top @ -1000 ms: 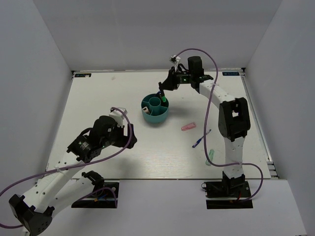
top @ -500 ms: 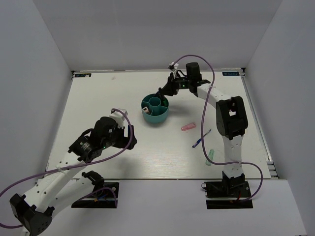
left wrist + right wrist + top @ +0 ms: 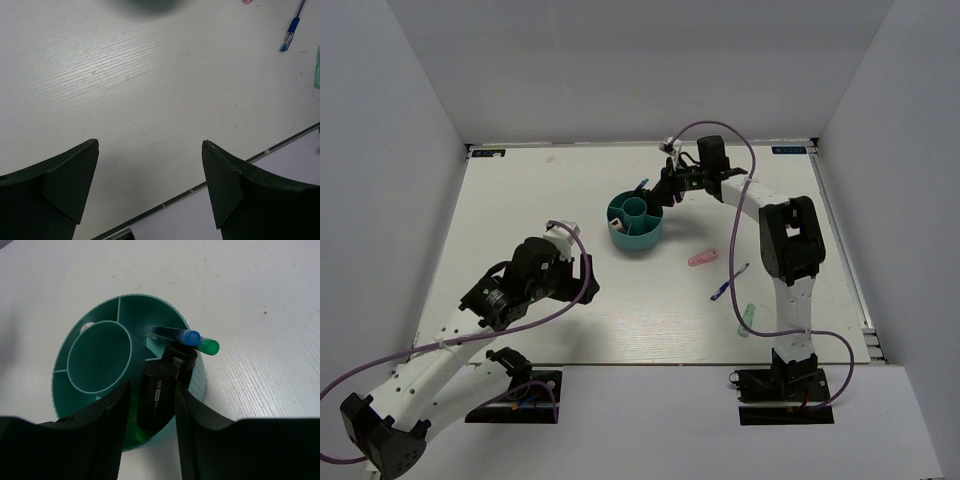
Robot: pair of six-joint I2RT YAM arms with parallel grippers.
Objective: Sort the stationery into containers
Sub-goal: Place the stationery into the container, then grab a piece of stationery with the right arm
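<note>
Over the far right rim of the teal organiser, in the overhead view, we have the right jaws hanging at the compartment where a blue-capped pen leans out. The left jaws wait high over the near left of the table, well apart from everything. A pink piece, a loose blue pen and a mint piece lie on the table to the organiser's right, not yet sorted. From the left wrist we see those jaws spread wide and empty above bare table, with the loose blue pen and mint piece off toward the right edge. From the right wrist, the highlighter stands black cap up in an outer compartment, just beside the blue-capped pen and the green marker and outside the central cup. The right jaws sit close on either side of the cap, and we cannot tell whether they pinch it or have let go. We judge this to be the release. To do it well, we should open until both sides of the cap are plainly free and check that the highlighter leans on the wall by itself. Then we should rise straight along its axis, so the cap is not dragged, the organiser is not tipped, and the pen and marker are not knocked out.
</note>
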